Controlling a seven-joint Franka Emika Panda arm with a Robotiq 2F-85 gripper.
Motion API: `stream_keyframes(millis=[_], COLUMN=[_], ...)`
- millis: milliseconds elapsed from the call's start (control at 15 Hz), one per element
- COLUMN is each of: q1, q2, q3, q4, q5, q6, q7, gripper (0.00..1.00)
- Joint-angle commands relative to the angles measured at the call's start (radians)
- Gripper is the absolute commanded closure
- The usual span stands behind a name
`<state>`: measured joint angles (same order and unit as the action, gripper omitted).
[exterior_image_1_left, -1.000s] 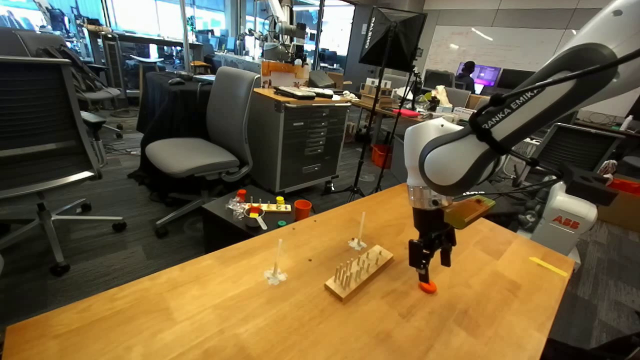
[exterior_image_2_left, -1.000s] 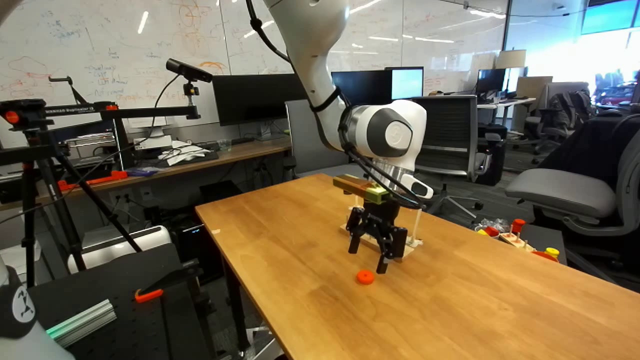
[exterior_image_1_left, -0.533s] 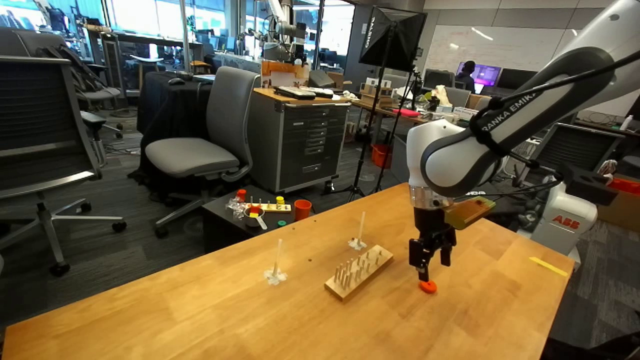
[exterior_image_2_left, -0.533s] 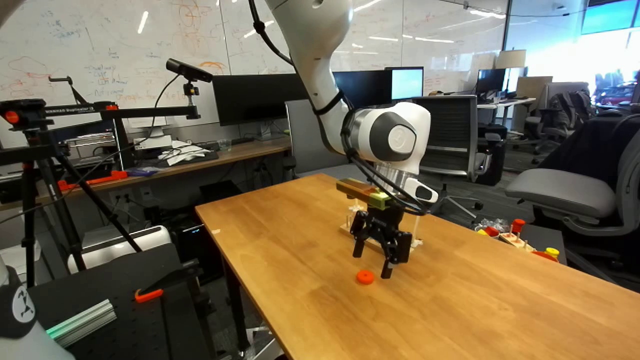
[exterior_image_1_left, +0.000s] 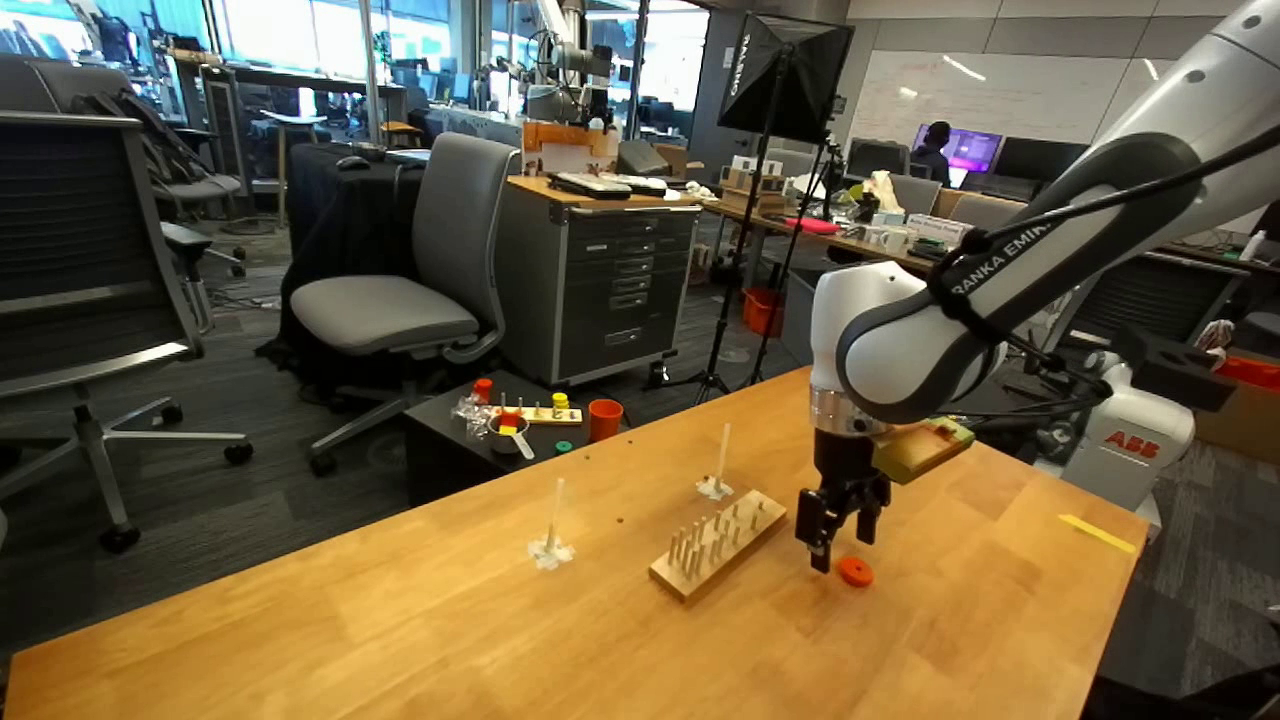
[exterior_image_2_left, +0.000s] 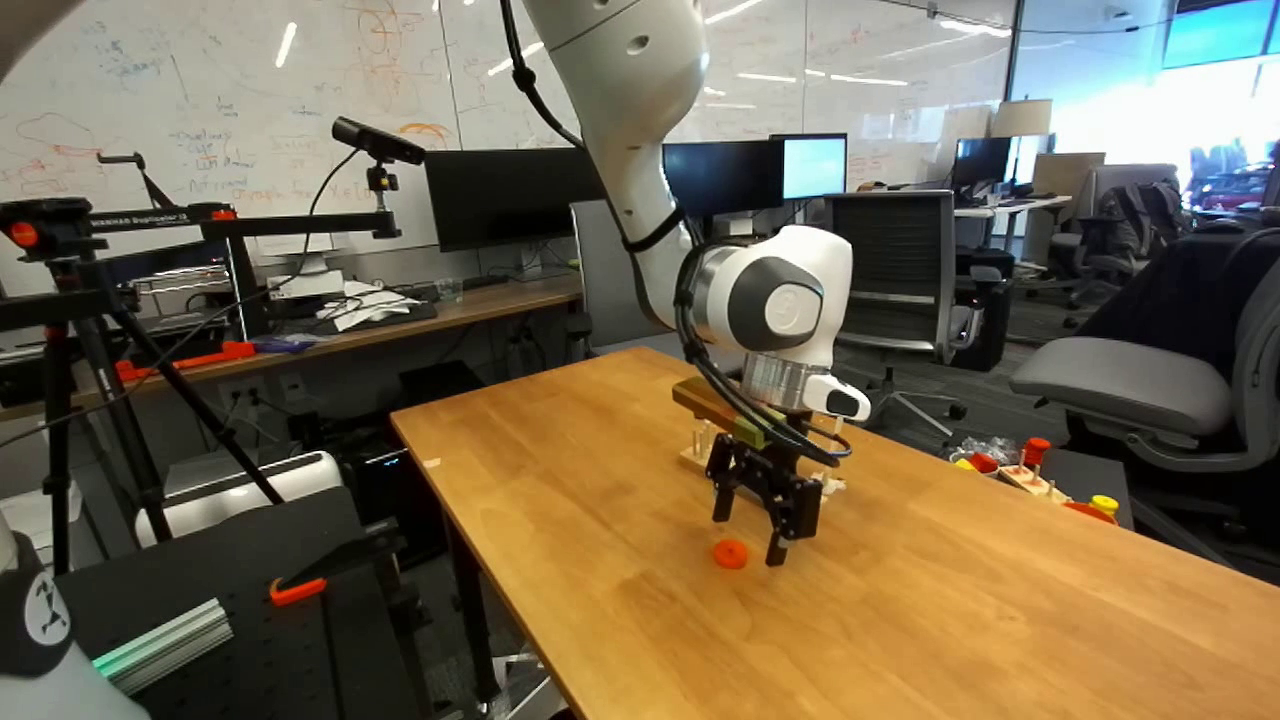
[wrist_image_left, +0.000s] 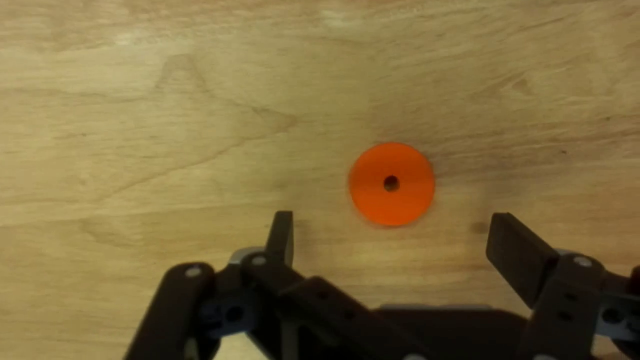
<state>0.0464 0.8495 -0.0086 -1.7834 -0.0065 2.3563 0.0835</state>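
Across the wrist view's lower half the end effector (wrist_image_left: 392, 216) stands released, spread wide; right of centre, an orange disc (wrist_image_left: 391, 166) lies flat on the worktop (wrist_image_left: 150, 120).

There's the orange disc (wrist_image_left: 392, 204), dark hole dead ctr, lying flat on the wooden tabletop (wrist_image_left: 150, 120), approx 3 o'clock of mid-frame, wrist view!

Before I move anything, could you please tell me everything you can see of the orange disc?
The orange disc is low, round and one even colour, with a small dark hole at its centre; it looks like smooth plastic. It lies flat on the wooden table, near the pegboard. The open tool hovers close by without touching it; only the wooden table does.
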Motion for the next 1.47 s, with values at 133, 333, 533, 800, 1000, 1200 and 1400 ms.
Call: stream_keyframes(millis=[133,333,533,800,1000,1200,1400], q1=[-0.024,-0.027,-0.037,-0.042,-0.042,-0.039,-0.015], q2=[0.003,0.004,-0.007,-0.021,-0.036,-0.054,-0.068], q3=[0.053,0.058,0.054,0.049,0.041,0.029,-0.002], q4=[-0.018,-0.034,-0.047,-0.076,-0.106,-0.133,-0.149], q5=[0.083,0.112,0.132,0.151,0.159,0.153,0.122], q6=[0.028,0.024,0.018,0.009,0.011,0.015,0.020], q7=[-0.009,-0.005,-0.004,0.010,0.025,0.042,0.072], gripper=[0.00,0.00,0.00,0.00,0.00,0.00,0.13])
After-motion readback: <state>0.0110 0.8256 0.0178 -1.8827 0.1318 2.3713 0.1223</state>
